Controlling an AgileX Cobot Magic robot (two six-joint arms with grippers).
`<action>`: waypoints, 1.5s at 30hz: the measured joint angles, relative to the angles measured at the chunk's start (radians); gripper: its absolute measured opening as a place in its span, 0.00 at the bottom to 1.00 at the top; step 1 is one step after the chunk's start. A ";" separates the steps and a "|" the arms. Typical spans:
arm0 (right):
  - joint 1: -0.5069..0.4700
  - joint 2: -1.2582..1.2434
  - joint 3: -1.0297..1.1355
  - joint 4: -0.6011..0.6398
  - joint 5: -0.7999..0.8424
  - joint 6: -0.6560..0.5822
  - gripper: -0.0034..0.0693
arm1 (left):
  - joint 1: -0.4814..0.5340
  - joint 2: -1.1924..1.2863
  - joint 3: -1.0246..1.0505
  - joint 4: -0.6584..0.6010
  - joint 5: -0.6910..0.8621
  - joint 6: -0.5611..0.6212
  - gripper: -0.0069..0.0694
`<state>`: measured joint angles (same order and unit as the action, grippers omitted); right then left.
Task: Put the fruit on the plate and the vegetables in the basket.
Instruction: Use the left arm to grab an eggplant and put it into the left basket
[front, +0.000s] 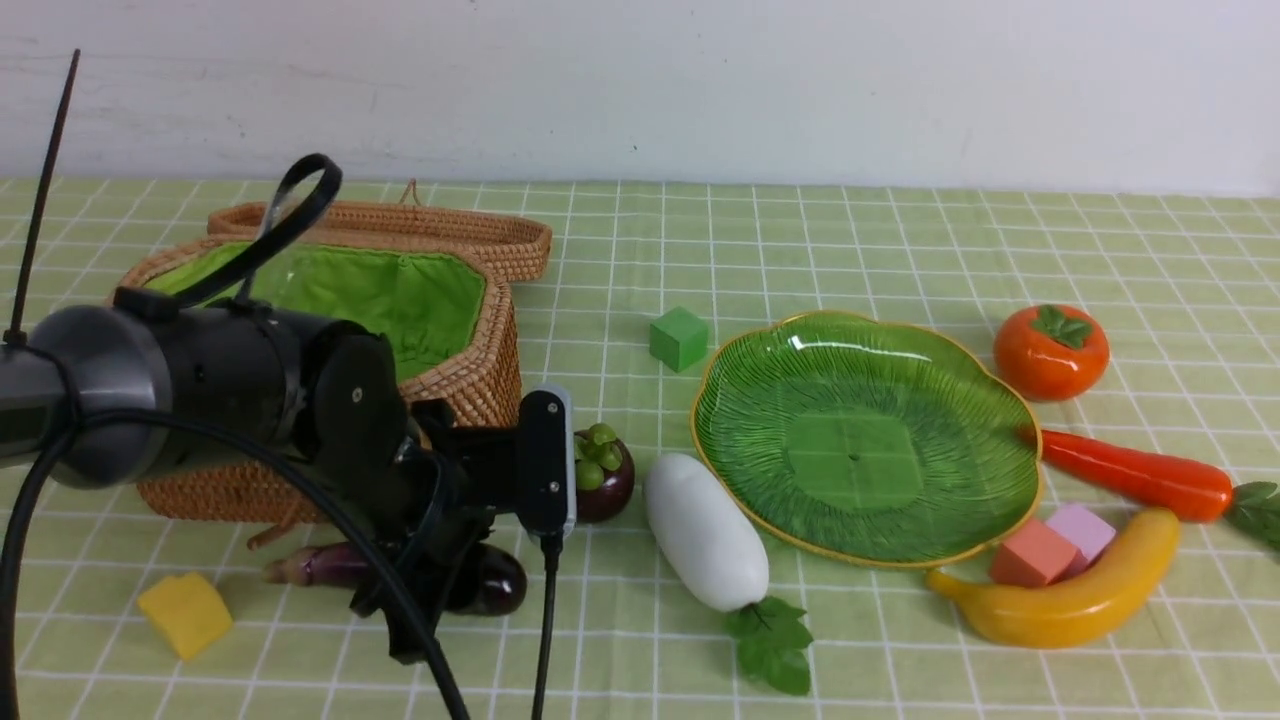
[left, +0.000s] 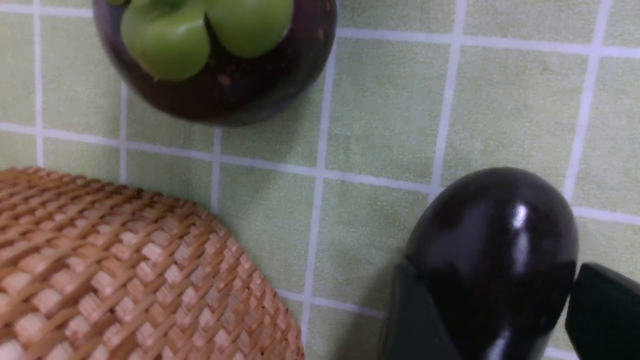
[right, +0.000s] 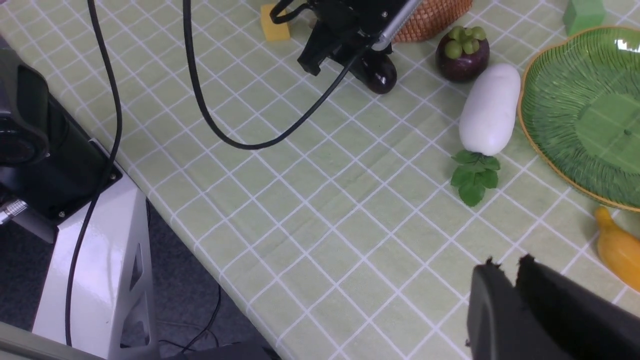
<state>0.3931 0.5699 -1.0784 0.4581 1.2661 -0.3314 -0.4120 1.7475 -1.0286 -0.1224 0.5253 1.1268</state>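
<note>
**As the left claw straddles the eggplant, every fruit and vegetable lies on the cloth**

Where the left gripper (left: 492, 280) has its two dark fingers, one stands on each side of the eggplant's (front: 498, 583) rounded end. The left wrist view shows them very close to its glossy skin, but whether they press it or merely flank it cannot be told. The eggplant lies flat on the green checked tablecloth (front: 900, 250), just in front of the basket (front: 492, 380), with its pale stem end pointing to the robot's left.

The basket sits at the left of the table with its lid (front: 440, 225) thrown back behind it and its green lining showing. Off its right front corner rests the mangosteen (front: 603, 470), cap up and near the eggplant's rounded end. Next to the right lies the radish (front: 705, 530), its leaves toward the robot and its body just beside the plate's (front: 865, 440) left front rim.

Beyond the plate's right side the persimmon (front: 1050, 352) stands right by the rim. The carrot (front: 1135, 472) lies nearer the robot than that, its tip meeting the plate's right edge and its leaves pointing away to the right. The banana (front: 1070, 595) curves along the plate's right front, with an orange cube (front: 1033, 553) and a lilac cube (front: 1080, 528) tucked between it and the rim. A green cube (front: 679, 338) sits between basket and plate, and a yellow cube (front: 186, 613) lies at the left front.

The right gripper (right: 509, 265) hangs over the near part of the table, its fingers drawn together with nothing between them.
</note>
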 joint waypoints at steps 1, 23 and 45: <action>0.000 0.000 0.000 0.000 0.000 0.000 0.15 | 0.000 0.000 0.000 0.001 -0.001 -0.013 0.64; 0.000 0.000 0.000 0.001 0.000 0.000 0.17 | 0.000 0.035 0.013 0.000 0.115 -0.058 0.64; 0.000 0.000 0.000 0.001 0.000 0.000 0.18 | 0.000 -0.436 -0.012 -0.141 0.179 -0.342 0.63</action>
<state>0.3931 0.5699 -1.0784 0.4593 1.2661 -0.3314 -0.4124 1.3116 -1.0409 -0.2630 0.7040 0.7849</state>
